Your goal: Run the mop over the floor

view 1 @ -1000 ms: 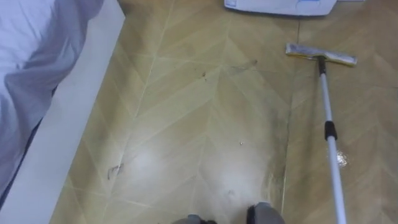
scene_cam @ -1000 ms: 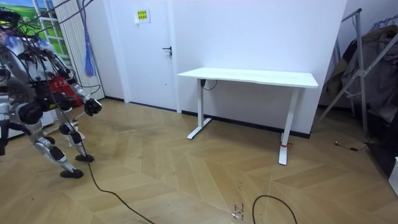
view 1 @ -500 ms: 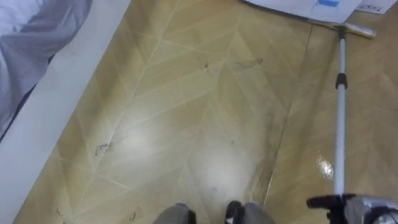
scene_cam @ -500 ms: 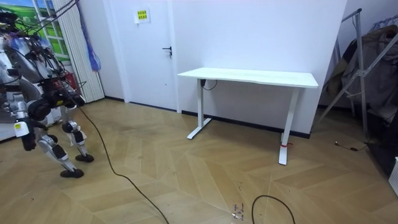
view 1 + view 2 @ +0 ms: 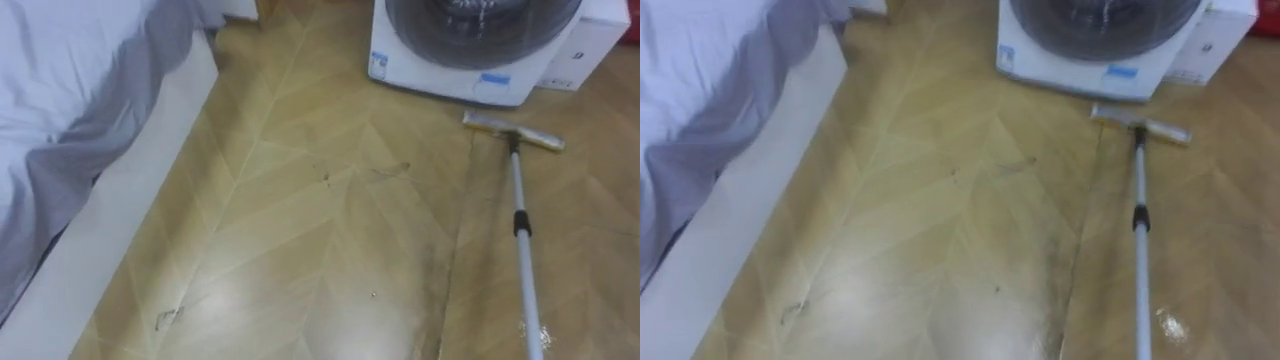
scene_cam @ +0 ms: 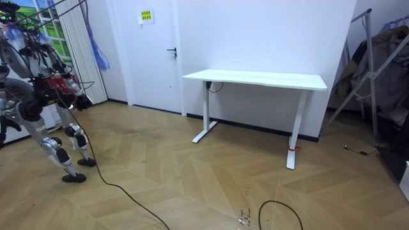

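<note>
Seen from the head camera, the bed (image 5: 70,80) lies from 8 to 11 o'clock, its sheet (image 5: 95,150) hanging over the edge onto the base (image 5: 125,210). The washing machine (image 5: 470,75) stands at 1 o'clock, with a box (image 5: 600,40) just beside it toward 2 o'clock. The mop (image 5: 520,215) is in the robot's hand, its head on the floor (image 5: 320,230) just before the machine and its pole running back to 5 o'clock. In the room view the robot stands at 9 o'clock, the door (image 6: 150,57) at 11 o'clock and the desk (image 6: 255,79) against the wall beyond it.
</note>
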{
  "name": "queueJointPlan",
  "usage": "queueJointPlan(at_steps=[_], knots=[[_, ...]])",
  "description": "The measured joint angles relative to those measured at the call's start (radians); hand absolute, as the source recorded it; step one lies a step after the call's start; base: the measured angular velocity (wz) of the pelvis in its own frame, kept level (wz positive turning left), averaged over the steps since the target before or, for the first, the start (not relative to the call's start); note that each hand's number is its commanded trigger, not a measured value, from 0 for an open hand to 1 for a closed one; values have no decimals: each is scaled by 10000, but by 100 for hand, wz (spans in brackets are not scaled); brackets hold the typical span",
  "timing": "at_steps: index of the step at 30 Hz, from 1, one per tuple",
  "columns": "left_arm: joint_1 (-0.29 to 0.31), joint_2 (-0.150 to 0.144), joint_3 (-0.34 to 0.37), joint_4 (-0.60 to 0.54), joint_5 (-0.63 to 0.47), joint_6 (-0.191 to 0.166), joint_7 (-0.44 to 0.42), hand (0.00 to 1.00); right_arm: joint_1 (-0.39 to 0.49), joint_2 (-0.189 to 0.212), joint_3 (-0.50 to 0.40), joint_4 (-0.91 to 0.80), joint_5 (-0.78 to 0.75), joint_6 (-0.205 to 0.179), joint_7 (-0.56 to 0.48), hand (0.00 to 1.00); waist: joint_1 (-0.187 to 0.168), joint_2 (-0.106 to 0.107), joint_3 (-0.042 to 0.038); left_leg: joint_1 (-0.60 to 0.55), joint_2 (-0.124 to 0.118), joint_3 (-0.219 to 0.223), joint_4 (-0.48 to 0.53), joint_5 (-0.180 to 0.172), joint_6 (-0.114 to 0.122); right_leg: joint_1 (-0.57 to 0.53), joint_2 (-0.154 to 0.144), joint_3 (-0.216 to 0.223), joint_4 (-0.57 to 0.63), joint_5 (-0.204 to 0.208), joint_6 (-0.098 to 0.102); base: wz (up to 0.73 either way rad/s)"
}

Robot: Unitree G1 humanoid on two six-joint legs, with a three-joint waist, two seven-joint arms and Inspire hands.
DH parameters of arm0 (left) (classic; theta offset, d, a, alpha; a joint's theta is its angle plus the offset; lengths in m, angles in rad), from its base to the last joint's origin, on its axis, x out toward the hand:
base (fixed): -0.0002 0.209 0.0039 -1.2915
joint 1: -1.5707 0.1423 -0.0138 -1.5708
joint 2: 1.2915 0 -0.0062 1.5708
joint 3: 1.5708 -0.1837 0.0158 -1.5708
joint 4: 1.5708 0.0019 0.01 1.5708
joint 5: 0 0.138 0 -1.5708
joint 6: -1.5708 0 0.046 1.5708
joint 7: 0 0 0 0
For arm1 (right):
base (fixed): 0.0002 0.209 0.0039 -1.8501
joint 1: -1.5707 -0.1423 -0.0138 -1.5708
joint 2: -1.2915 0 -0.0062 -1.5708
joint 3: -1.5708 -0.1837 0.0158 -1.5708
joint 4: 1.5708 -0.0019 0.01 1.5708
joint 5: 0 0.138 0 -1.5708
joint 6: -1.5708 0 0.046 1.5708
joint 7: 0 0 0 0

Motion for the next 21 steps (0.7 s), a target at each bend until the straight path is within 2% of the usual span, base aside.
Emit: queueJointPlan(at_steps=[2,4,7,8,10,12,16,21], knots=[[-5,-7,153,19,-15,-1,126,0,154,53,-17,-32,-298,-15,21,100,-238,-87,8,575,-40,20,-575,237,-16,438,6,-3,-305,16,9,-5],[14,-52,397,0,116,-44,323,0,383,232,-112,-225,-740,-22,61,100,-388,-348,11,1182,-98,41,-1100,432,-94,894,89,8,-652,21,1,2],[199,-213,749,-3,144,-159,432,0,539,503,-316,-273,-1334,3,254,100,-549,-553,34,1819,40,46,-1362,460,-142,1600,249,13,-1130,49,-45,0],[241,-238,755,-12,150,-151,445,0,588,537,-327,-317,-1436,13,291,100,-565,-555,41,1904,45,43,-1389,460,-142,1741,251,24,-1163,55,-54,0],[364,-391,749,-129,341,-143,531,0,803,635,-496,-483,-1792,49,437,100,-624,-693,39,2161,110,18,-1420,460,-143,2094,274,42,-1323,65,-66,0],[332,-460,754,-129,368,-129,529,0,804,684,-515,-502,-1972,125,441,100,-652,-744,45,2261,141,4,-1420,460,-143,2195,282,11,-1329,65,-65,-2],[300,-452,985,-129,509,-129,529,0,790,851,-579,-683,-1971,307,380,100,-777,-693,129,2693,135,2,-1432,459,-143,2667,290,18,-1496,65,-64,-1],[84,-451,1149,-124,592,-119,407,0,819,1003,-857,-1006,-1933,308,453,100,-788,-645,113,2762,123,40,-1433,459,-143,2674,289,20,-1505,96,-64,-1]])
